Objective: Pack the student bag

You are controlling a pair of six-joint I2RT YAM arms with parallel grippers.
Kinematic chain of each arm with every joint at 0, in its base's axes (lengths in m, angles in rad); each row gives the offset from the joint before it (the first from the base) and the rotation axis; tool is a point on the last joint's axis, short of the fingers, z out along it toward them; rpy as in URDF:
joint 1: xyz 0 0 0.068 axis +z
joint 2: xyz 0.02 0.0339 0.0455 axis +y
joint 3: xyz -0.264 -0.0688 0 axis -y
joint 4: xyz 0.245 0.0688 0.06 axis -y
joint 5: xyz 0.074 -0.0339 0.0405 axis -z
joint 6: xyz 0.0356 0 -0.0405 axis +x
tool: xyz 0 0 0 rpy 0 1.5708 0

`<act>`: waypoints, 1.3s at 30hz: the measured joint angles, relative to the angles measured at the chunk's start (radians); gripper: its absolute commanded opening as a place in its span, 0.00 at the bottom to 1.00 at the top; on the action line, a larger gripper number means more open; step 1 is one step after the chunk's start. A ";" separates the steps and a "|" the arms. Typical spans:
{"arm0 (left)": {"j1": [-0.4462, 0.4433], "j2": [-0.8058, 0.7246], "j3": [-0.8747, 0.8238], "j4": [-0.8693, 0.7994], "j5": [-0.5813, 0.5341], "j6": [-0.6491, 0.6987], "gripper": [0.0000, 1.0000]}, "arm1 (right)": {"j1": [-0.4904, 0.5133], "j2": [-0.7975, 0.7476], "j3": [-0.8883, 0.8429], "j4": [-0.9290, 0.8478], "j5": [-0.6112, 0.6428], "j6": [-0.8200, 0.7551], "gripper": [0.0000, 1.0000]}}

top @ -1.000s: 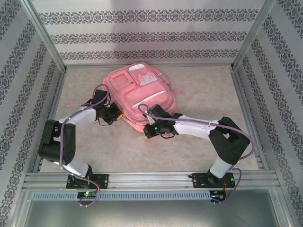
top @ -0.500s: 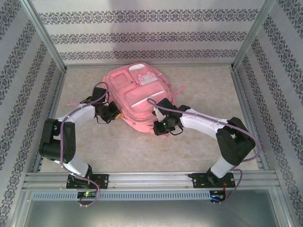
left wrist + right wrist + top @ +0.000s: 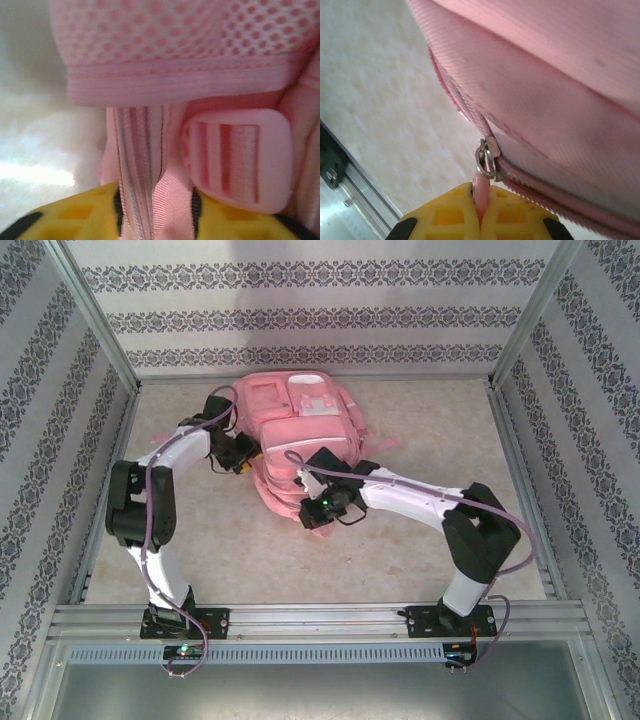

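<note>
We see the student bag [image 3: 300, 420] lying flat on the far middle of the worktop [image 3: 420, 550], front pockets up, with both arms reaching in to its near end. The right pincer [image 3: 480, 195] is closed tight on a thin pink zip pull [image 3: 481, 185]. This pull hangs from the metal ring of a slider [image 3: 487, 157] on the zip along the bag's lower edge, just above the pale worktop. The left pincer [image 3: 155, 205] sits at the bag's left side. In its wrist view the yellow fingers [image 3: 75, 220] stand apart, with a stretch of pink zip running down between them. We cannot tell whether they press on it or merely flank it. Just beside the zip lies a pink plastic buckle [image 3: 240, 155], and above both a mesh panel [image 3: 175, 35] with a ribbed hem.
</note>
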 measured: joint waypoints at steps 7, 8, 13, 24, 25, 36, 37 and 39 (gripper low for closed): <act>0.019 -0.060 0.040 -0.018 -0.008 -0.006 0.54 | 0.013 0.156 0.154 0.093 -0.033 0.102 0.00; 0.025 -0.105 -0.005 -0.004 -0.002 -0.013 0.54 | 0.013 0.168 0.163 0.111 -0.040 0.117 0.00; 0.034 -0.345 -0.267 0.012 0.068 -0.086 0.53 | 0.013 0.197 0.173 0.191 -0.078 0.183 0.00; 0.000 -0.376 -0.349 0.093 0.126 -0.160 0.48 | 0.012 0.213 0.172 0.252 -0.117 0.233 0.00; -0.002 -0.363 -0.340 0.099 0.126 -0.164 0.46 | 0.012 0.213 0.172 0.253 -0.117 0.233 0.00; -0.014 -0.224 -0.212 0.066 0.121 -0.146 0.00 | 0.008 0.212 0.166 0.243 -0.092 0.210 0.00; -0.015 -0.224 -0.204 0.055 0.115 -0.139 0.00 | 0.008 0.211 0.166 0.235 -0.084 0.200 0.00; -0.016 -0.224 -0.190 0.033 0.103 -0.124 0.00 | 0.008 0.204 0.163 0.219 -0.071 0.185 0.00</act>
